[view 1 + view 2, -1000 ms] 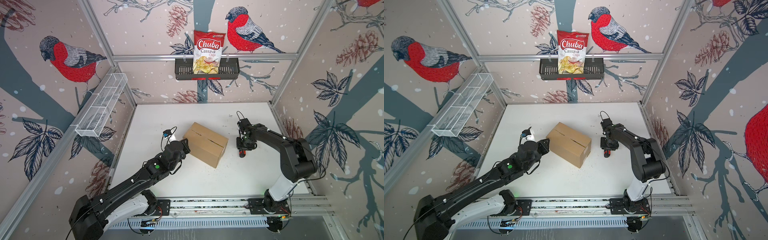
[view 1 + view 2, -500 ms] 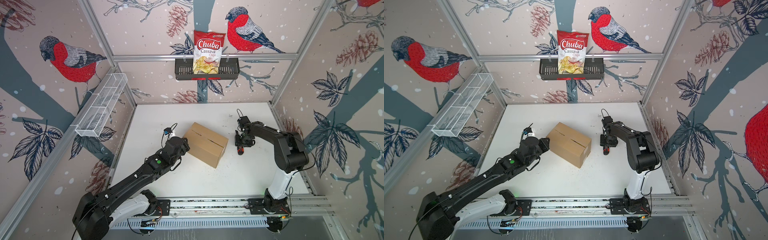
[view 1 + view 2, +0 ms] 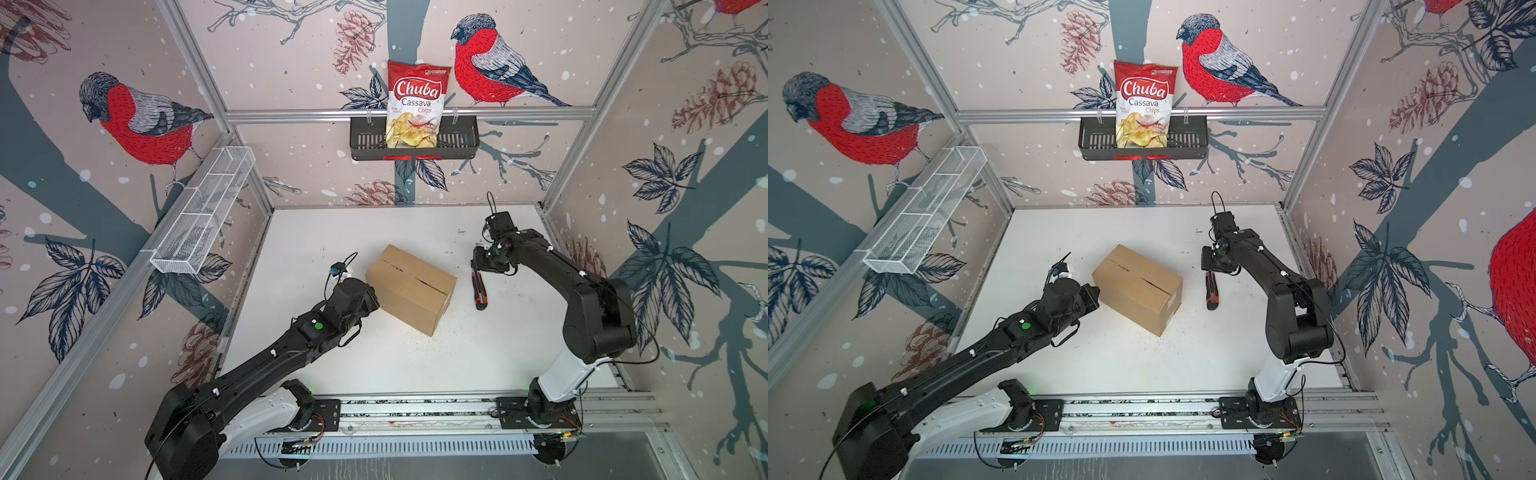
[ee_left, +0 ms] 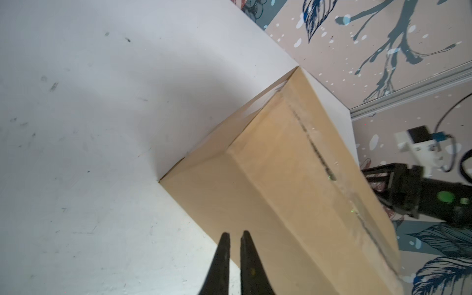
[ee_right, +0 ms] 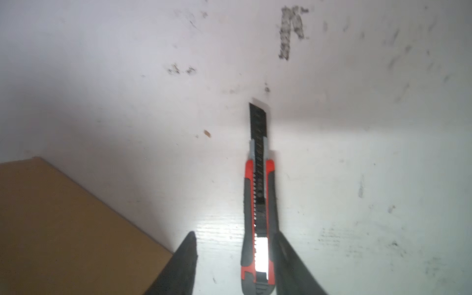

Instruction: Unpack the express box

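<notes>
The express box (image 3: 409, 286) (image 3: 1136, 286), a brown carton, sits mid-table with its top flaps down and a dark slit along its top seam (image 4: 316, 150). My left gripper (image 3: 372, 297) (image 4: 235, 233) is at the box's left end, raised off the table by its side wall, shut with nothing between its fingers. A red and grey utility knife (image 3: 478, 289) (image 3: 1211, 293) (image 5: 259, 217) lies on the table to the right of the box, blade out. My right gripper (image 3: 478, 266) (image 5: 233, 235) stands open over the knife; the handle lies on the table below the fingers, touching neither.
A black wall basket (image 3: 457, 141) on the back wall holds a chips bag (image 3: 417, 104). A white mesh basket (image 3: 203, 216) hangs on the left wall. The white table (image 3: 415, 365) has walls on three sides and the arms' rail (image 3: 415, 409) along the front.
My right gripper has drawn back toward the far wall, uncovering more of the knife on the table. My left gripper's jaws have narrowed beside the box.
</notes>
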`<state>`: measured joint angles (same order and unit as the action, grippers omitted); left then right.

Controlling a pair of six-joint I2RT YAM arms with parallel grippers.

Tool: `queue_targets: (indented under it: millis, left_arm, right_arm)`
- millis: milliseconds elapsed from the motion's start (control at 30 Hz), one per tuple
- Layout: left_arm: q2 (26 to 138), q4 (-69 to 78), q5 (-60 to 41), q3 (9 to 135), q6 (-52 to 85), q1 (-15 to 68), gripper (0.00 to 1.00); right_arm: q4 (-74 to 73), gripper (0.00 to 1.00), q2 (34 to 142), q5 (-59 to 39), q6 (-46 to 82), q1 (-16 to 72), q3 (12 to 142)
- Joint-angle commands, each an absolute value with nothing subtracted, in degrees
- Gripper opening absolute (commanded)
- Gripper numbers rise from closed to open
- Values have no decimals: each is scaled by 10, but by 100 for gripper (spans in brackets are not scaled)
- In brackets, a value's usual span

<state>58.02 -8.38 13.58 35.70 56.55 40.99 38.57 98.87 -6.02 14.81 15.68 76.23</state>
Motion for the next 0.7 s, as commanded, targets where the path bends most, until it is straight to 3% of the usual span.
queue_targets:
  millis: [0, 167, 667]
  left_arm:
    - [588, -77, 135, 346, 586, 409, 10]
    - [605, -41, 139, 334, 593, 409, 9]
    - [729, 72, 133, 391, 501, 345, 8]
  right_arm:
    - [351, 30, 1005, -136, 134, 157, 789]
    - [334, 19, 1038, -179, 116, 178, 817]
    - [306, 16, 940, -185, 159, 282, 698]
